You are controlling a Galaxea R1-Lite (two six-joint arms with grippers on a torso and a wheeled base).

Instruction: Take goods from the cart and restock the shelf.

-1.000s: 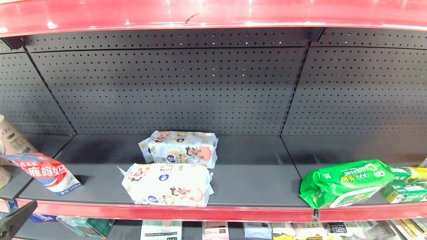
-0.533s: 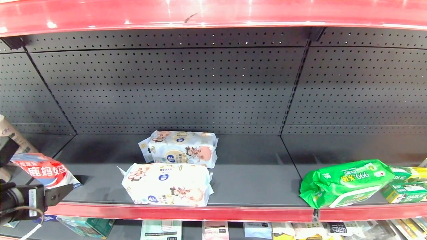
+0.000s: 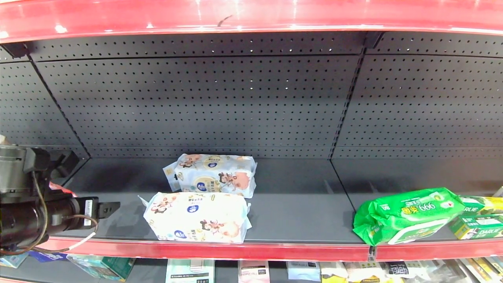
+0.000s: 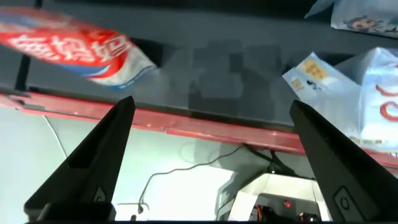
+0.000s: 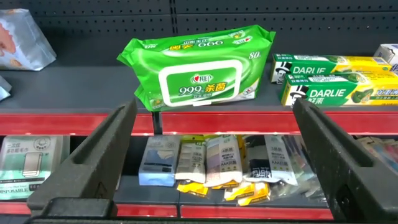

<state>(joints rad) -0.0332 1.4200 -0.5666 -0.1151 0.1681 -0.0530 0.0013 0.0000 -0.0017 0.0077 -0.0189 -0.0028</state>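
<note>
L gripper (image 4: 211, 104) spread, at shelf (image 3: 298, 220) edge, white pack (image 3: 196, 217) just right of it, R gripper (image 5: 214, 103) spread, facing green wipes (image 5: 199, 65)

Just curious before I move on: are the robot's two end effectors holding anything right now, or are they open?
Left end effector: open, holding nothing.
Right end effector: open, holding nothing.

At 9 o'clock in the head view the left arm (image 3: 35, 220) hides most of the red pack (image 3: 62, 190), leaving a sliver. At 4 o'clock the toothpaste boxes (image 3: 477, 228) run off the edge. At 6 o'clock the lower-shelf goods (image 3: 251, 271) are cut off. The left wrist view blurs the red pack and crops the white pack (image 4: 373, 93).
</note>
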